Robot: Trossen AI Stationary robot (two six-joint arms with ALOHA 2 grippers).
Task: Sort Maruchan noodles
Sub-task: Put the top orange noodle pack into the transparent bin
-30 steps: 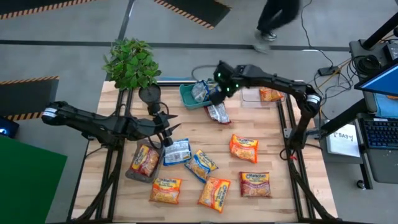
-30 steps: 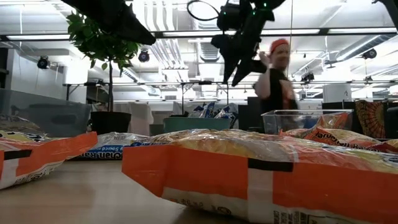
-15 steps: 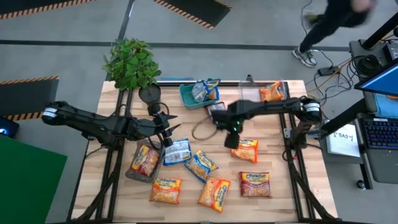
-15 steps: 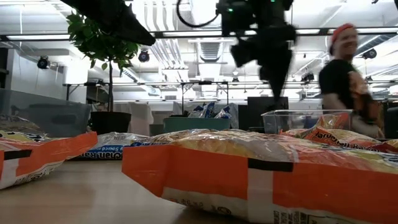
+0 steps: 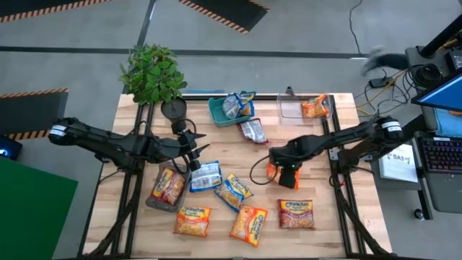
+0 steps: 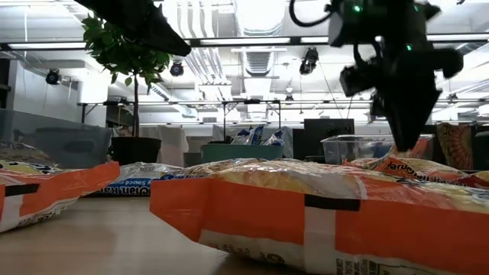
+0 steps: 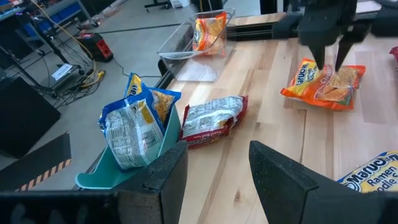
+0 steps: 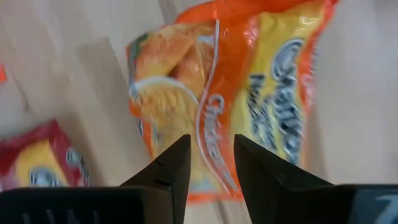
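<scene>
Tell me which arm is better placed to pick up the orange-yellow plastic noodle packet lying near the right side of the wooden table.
The right. The right gripper hangs directly over the orange-yellow plastic noodle packet, fingers open astride it. The left gripper waits farther off, above the blue-and-white packet.

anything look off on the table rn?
One packet lies on the bare wood beside the teal tray, silver back side up, not in any container. Otherwise the packets are just loosely scattered. The right gripper is over an orange packet.
</scene>
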